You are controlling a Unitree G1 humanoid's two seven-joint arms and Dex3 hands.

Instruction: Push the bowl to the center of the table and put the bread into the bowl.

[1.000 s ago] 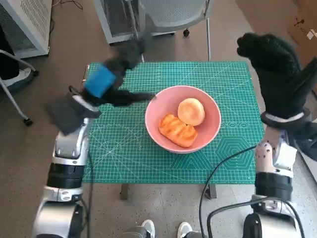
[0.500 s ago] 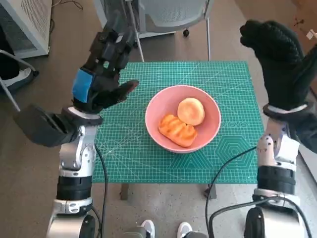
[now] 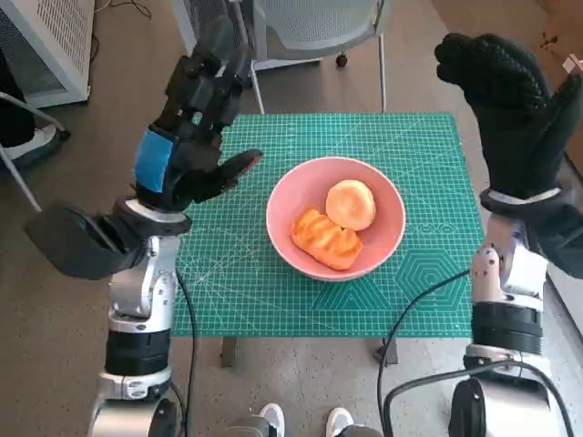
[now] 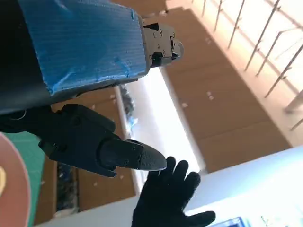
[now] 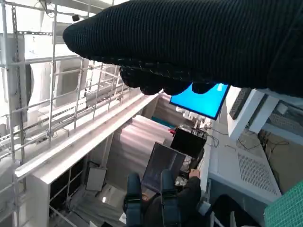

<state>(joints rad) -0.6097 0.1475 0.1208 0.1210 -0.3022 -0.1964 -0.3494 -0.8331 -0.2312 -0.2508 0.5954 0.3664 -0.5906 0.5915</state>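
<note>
Sat near the middle of the green tabletop [image 3: 237,282]: a pink bowl [image 3: 387,238] with a round bun [image 3: 351,204] and a long bread [image 3: 326,239] touching inside it. Held up high over the left side, fingers spread wide and holding nothing: the left hand [image 3: 193,127]. Raised up past the right edge, also wide and holding nothing: the right hand [image 3: 510,109].

Brown floor [image 3: 73,146]; grey chair [image 3: 314,27] behind green-matted table [image 3: 428,300].
</note>
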